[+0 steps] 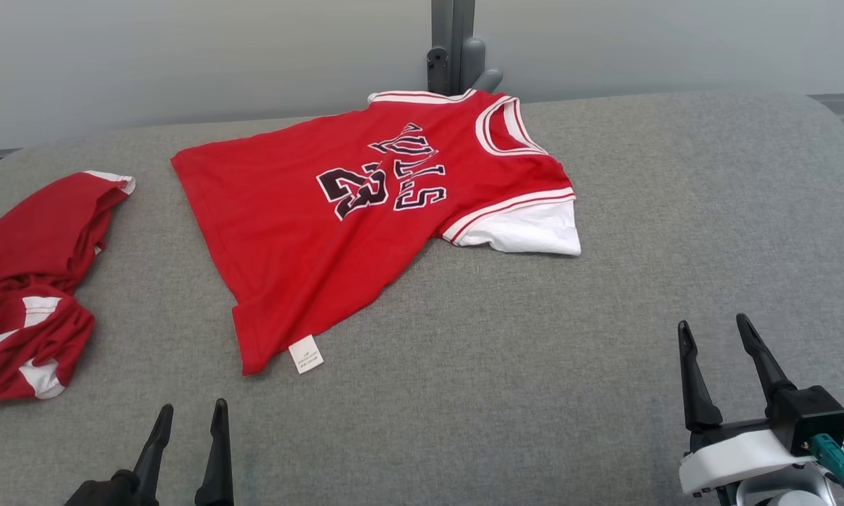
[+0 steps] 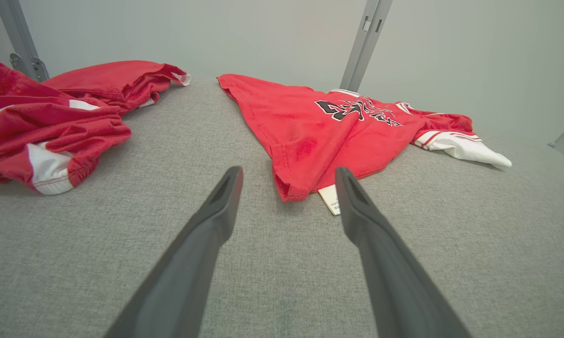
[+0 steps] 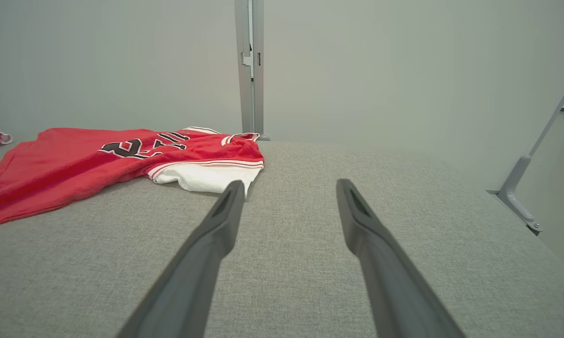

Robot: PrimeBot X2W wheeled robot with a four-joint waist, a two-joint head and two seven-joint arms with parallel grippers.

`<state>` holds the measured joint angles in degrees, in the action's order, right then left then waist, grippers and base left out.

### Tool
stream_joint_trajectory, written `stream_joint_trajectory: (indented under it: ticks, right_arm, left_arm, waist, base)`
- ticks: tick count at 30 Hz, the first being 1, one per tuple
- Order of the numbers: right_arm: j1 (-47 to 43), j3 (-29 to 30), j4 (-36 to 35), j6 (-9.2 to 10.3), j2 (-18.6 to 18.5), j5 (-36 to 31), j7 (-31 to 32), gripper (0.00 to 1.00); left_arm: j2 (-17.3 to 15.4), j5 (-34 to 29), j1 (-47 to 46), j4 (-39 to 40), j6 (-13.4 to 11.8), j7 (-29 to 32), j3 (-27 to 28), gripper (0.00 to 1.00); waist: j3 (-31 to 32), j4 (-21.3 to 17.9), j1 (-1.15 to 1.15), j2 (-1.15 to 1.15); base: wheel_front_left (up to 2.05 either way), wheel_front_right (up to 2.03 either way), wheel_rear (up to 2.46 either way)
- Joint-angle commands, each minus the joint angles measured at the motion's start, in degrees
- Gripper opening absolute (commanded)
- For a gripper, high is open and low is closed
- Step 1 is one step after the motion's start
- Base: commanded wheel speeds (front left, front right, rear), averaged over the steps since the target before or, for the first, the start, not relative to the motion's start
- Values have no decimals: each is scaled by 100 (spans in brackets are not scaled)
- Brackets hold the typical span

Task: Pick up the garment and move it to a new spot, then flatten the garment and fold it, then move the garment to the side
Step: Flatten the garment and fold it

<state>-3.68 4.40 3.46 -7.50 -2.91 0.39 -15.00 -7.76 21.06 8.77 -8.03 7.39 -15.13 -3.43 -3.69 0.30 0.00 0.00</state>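
Grippers sit nearest, both over the grey padded table [image 1: 534, 365] and well short of the grey post [image 1: 453, 42] [image 2: 364, 42] [image 3: 249, 65] at its far edge. The left gripper [image 1: 192, 406] [image 2: 287, 170], left of the post's line, has its two dark fingers parted with nothing between them. The right gripper [image 1: 713, 322] [image 3: 289, 183], right of that line, is likewise spread and empty.

Farther toward the post lies a white care label [image 1: 306, 353] [image 2: 328, 197], poking out from the hem corner of the red jersey [image 1: 309, 239] [image 2: 310, 131] [image 3: 65, 164]. The jersey lies spread print-up and skewed, its collar end just before the post's foot. Its white sleeve [image 1: 527, 232] falls right of the post's line. A crumpled red garment [image 1: 28, 281] [image 2: 51, 122] sits far left of the post, apart from the jersey.
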Motion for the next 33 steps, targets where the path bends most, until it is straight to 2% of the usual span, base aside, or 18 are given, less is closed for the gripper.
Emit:
stream_joint_trajectory:
  ticks: [1,5,10,18,21,33]
  right_arm:
    - [59,-27,9,2,0,-21,-27,100]
    - [250,5,108,2,-2,233,-23,100]
    - [778,-150,557,2,-2,401,0,100]
    - [2559,-425,1556,2,-1,388,1139,100]
    - [3058,-503,1998,3,-13,377,1417,100]
    - [3878,-336,3191,3,-8,173,1376,100]
  left_arm:
    - [-50,20,-126,14,14,-1,-19,100]
    - [-133,56,-292,44,14,-1,-132,100]
    - [-387,228,-756,-274,14,5,-613,100]
    - [-595,863,-1991,-862,14,543,-1182,100]
    - [-676,1044,-2282,-981,14,626,-1590,100]
    - [-868,1665,-2771,-1358,13,418,-2241,100]
  waist:
    - [-33,-1,0,0]
    - [-211,1,0,0]
    - [-614,91,0,0]
    - [-1557,323,0,0]
    - [-1747,423,0,0]
    - [-2075,633,0,0]
  base:
    - [0,0,0]
    - [0,0,0]
    - [0,0,0]
    - [0,0,0]
    - [0,0,0]
    - [0,0,0]
